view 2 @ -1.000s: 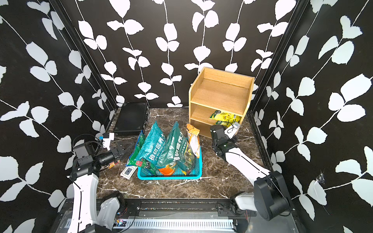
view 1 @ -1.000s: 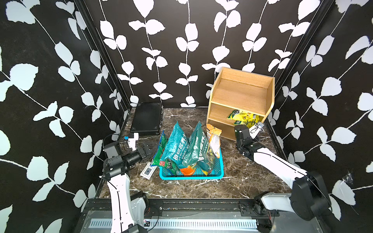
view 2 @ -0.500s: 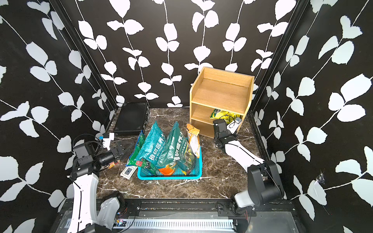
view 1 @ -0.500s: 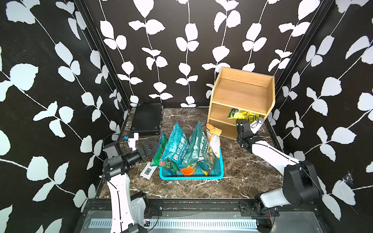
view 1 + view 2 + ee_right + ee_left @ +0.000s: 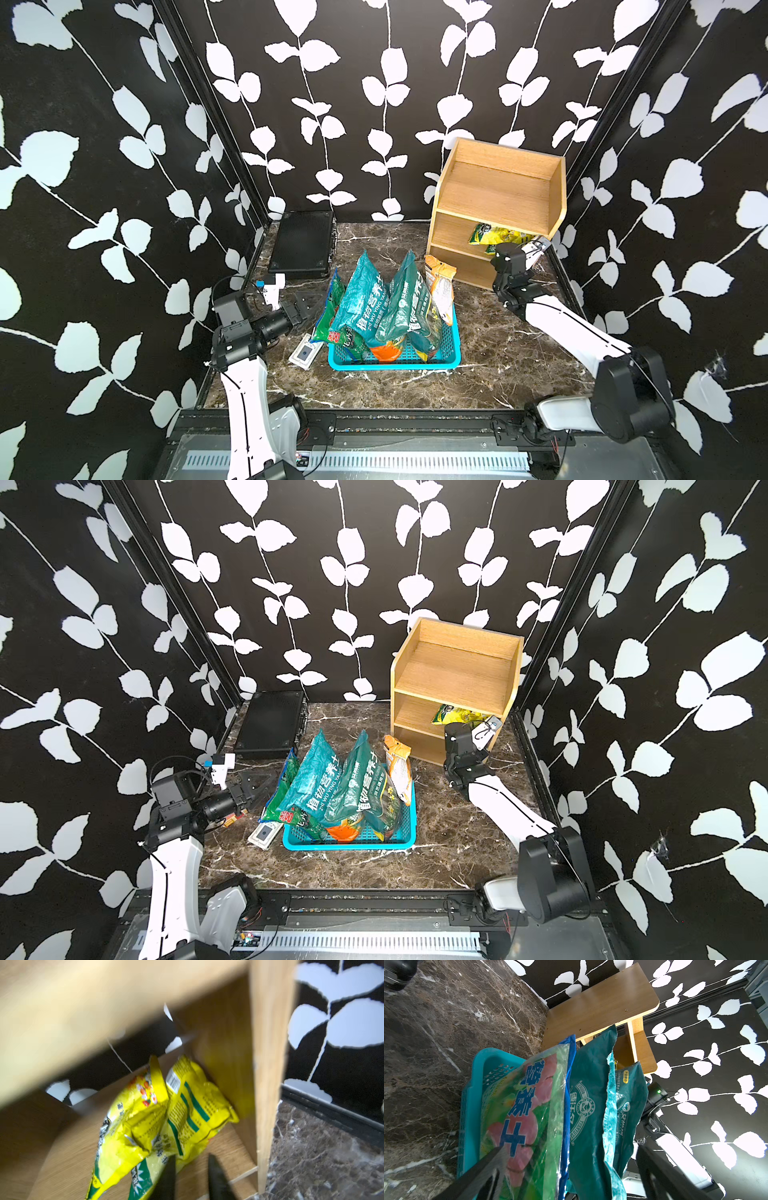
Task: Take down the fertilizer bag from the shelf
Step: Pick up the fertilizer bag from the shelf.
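The fertilizer bag (image 5: 166,1115), yellow with green print, lies crumpled on the middle tier of the light wooden shelf (image 5: 498,195), against its right side panel. It shows in both top views (image 5: 457,715). My right gripper (image 5: 191,1156) reaches into that tier with its jaws parted. One finger (image 5: 169,1176) lies over the bag's near edge, and the gap shows mostly bare shelf board. My left gripper (image 5: 570,1147) stands wide open beside the blue basket (image 5: 453,357), with nothing held, facing the bags standing in it.
Several teal and green bags (image 5: 361,299) and an orange one (image 5: 440,282) stand in the basket. A black case (image 5: 303,245) lies at the back left. A small white card (image 5: 305,355) sits left of the basket. Patterned walls close in on three sides.
The right arm has shifted only slightly at the middle tier by the bag. The left arm has not moved.
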`<state>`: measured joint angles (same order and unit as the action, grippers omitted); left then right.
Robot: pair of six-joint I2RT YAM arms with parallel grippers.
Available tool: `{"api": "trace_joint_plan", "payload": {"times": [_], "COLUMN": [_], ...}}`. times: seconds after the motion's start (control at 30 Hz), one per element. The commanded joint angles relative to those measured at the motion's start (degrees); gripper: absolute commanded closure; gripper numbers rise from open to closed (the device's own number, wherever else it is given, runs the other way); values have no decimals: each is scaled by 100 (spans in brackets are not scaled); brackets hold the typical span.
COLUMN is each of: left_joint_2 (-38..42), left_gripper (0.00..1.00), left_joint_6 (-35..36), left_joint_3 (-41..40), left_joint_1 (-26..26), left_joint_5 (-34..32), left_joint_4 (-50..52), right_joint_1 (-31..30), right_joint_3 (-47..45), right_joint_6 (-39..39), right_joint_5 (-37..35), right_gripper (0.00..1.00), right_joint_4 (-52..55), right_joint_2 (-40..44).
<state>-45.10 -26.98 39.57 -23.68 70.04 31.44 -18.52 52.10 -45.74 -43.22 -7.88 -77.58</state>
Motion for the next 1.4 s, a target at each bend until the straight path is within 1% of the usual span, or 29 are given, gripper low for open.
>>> {"api": "trace_joint_plan", "payload": {"times": [0.0,0.07,0.1,0.13,0.17,0.2,0.3,0.4,0.6,0.97,1.23,1.37], "left_joint_2": [11,19,6,3,5,10,6,-1,-8,-12,-23,-19], "left_gripper": [1,1,1,1,1,1,1,1,1,1,1,1], "left_joint_6": [32,30,32,33,35,35,32,35,33,38,41,37], "left_joint_3": [-37,-37,-42,-45,-37,-38,-37,-37,-28,-38,-37,-37], "left_joint_1": [-36,-36,-39,-35,-39,-35,-41,-44,-53,-49,-51,-52], "left_joint_5": [123,115,115,114,118,115,120,124,124,142,142,147], "left_joint_4": [-68,-68,-68,-68,-74,-66,-68,-68,-68,-68,-68,-69], "right_joint_1": [-35,-63,-71,-72,-68,-71,-72,-72,-72,-75,-55,28], "right_joint_3": [17,130,175,216,254,294,404,419,272,204,-676,-885], "right_joint_6": [-588,-1093,-1435,-1768,-1988,-2025,-1870,-2065,-2006,-2078,-1797,-1955], "right_joint_5": [-366,-648,-779,-852,-841,-760,-455,-427,-197,-85,-287,-342], "right_gripper": [49,39,35,29,24,22,22,22,27,26,22,18], "right_joint_4": [336,703,868,1033,1136,1092,775,725,373,133,-1535,-1797], "right_joint_2": [-66,-169,-236,-299,-371,-451,-666,-741,-576,-335,-137,-73]}}
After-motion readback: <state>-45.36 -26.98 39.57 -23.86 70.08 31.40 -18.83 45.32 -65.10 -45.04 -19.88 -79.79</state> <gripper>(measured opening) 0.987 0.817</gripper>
